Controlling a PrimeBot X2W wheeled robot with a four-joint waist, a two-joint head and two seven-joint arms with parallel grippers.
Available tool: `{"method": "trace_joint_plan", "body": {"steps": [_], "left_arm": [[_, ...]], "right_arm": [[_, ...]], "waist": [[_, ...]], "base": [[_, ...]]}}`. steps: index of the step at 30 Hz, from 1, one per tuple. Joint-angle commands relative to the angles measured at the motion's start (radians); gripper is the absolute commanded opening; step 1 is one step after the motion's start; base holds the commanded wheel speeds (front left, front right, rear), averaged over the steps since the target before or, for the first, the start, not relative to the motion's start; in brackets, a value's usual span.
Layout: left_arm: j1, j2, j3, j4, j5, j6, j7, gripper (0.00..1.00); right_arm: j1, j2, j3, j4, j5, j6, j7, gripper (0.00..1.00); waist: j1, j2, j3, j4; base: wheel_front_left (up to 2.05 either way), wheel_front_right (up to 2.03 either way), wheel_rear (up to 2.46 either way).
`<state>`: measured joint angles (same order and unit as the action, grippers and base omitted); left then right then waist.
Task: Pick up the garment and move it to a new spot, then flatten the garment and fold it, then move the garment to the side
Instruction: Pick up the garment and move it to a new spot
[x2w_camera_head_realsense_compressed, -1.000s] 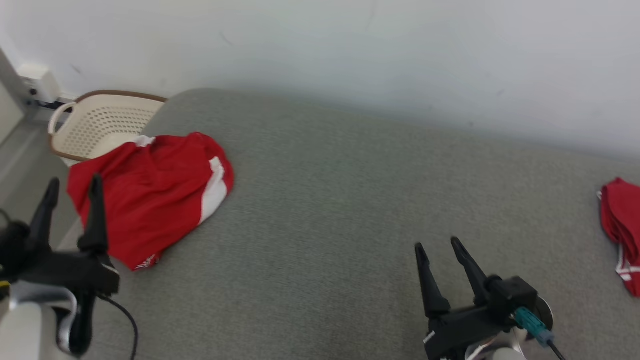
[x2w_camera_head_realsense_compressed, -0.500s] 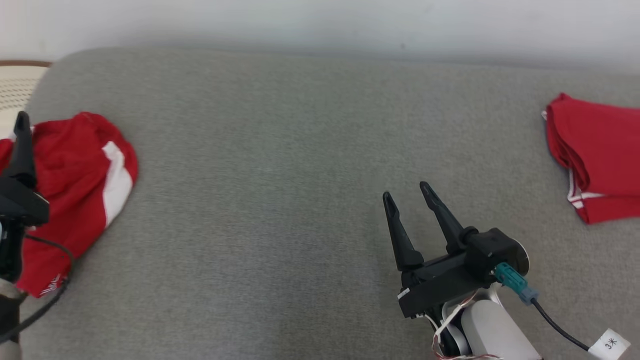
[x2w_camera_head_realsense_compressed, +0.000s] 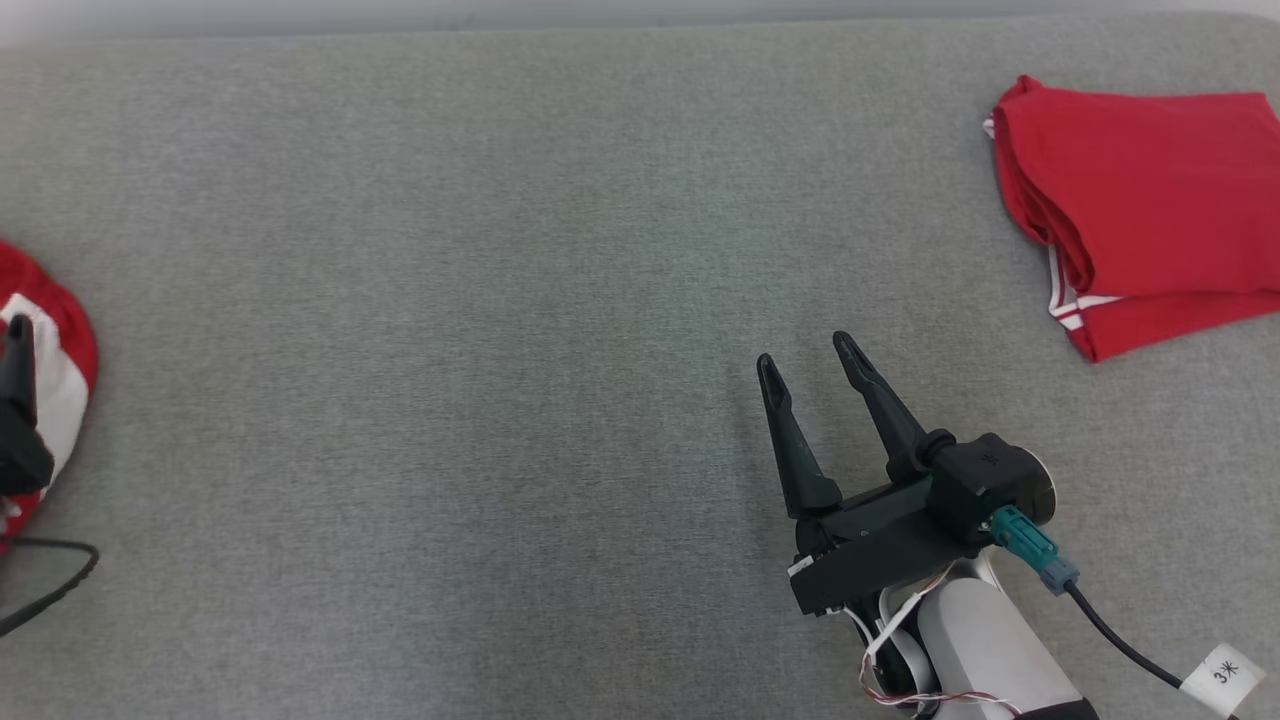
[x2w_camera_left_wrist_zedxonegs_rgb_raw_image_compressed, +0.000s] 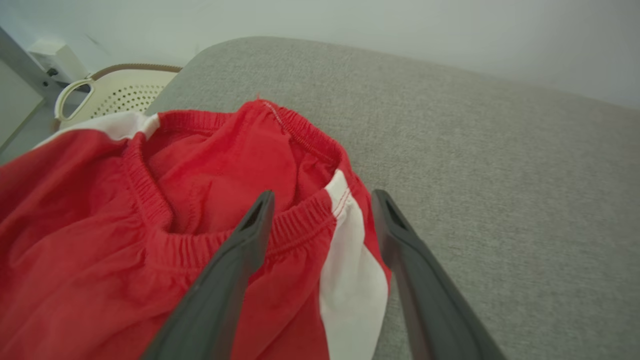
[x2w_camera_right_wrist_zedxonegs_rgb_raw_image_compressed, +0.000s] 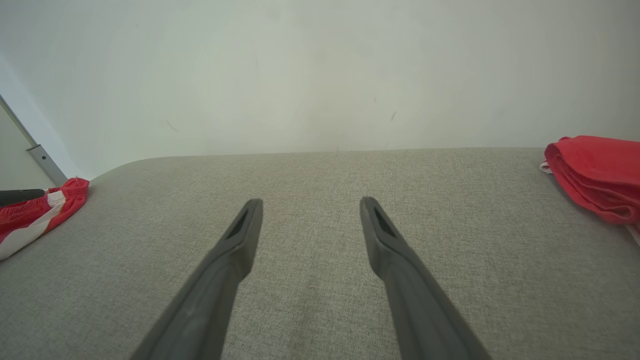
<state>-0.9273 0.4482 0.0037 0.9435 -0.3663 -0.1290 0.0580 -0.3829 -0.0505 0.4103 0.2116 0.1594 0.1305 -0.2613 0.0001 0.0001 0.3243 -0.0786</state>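
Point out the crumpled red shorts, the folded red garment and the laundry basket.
crumpled red shorts (x2w_camera_left_wrist_zedxonegs_rgb_raw_image_compressed: 90, 260), left wrist view, fabric below waistband.
folded red garment (x2w_camera_head_realsense_compressed: 1150, 200), head view, top layer.
laundry basket (x2w_camera_left_wrist_zedxonegs_rgb_raw_image_compressed: 125, 95), left wrist view, perforated wall.

A wide grey surface with a woven fabric cover (x2w_camera_head_realsense_compressed: 500, 300) carries two pieces of clothing, well apart from each other. At its left end, near the rounded corner, lies a crumpled pair of red shorts (x2w_camera_left_wrist_zedxonegs_rgb_raw_image_compressed: 100, 225) with an elastic waistband and a white side stripe. Toward the right end a folded red garment (x2w_camera_head_realsense_compressed: 1140, 200) with white trim lies flat.
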Motion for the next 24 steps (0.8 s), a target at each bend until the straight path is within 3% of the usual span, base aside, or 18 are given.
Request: {"method": "trace_joint_plan", "body": {"steps": [1,10,12,24], "left_arm": [[-0.002,0.013,-0.007,0.017,-0.009,0.001,0.005,1.00],[0.003,0.039,-0.099,0.108,-0.057,0.000,0.098,1.00],[0.003,0.052,-0.110,0.125,-0.051,0.001,0.093,0.00],[-0.040,0.045,-0.183,0.064,-0.047,0.000,-0.098,0.00]], "right_arm": [[-0.016,0.000,0.003,-0.004,0.006,0.000,-0.005,1.00],[-0.016,0.000,0.006,-0.006,-0.001,0.000,-0.005,1.00],[-0.017,0.000,0.009,-0.003,0.001,0.000,-0.005,1.00],[0.017,0.000,-0.012,0.016,0.004,0.000,-0.005,1.00]], "waist": [[-0.0001,-0.0001,0.013,-0.015],[-0.0001,-0.0001,0.025,-0.025],[-0.0001,-0.0001,0.024,-0.028],[-0.0001,-0.0001,-0.055,-0.009]], "base": [[0.00,0.00,0.00],[0.00,0.00,0.00],[0.00,0.00,0.00],[0.00,0.00,0.00]]}}
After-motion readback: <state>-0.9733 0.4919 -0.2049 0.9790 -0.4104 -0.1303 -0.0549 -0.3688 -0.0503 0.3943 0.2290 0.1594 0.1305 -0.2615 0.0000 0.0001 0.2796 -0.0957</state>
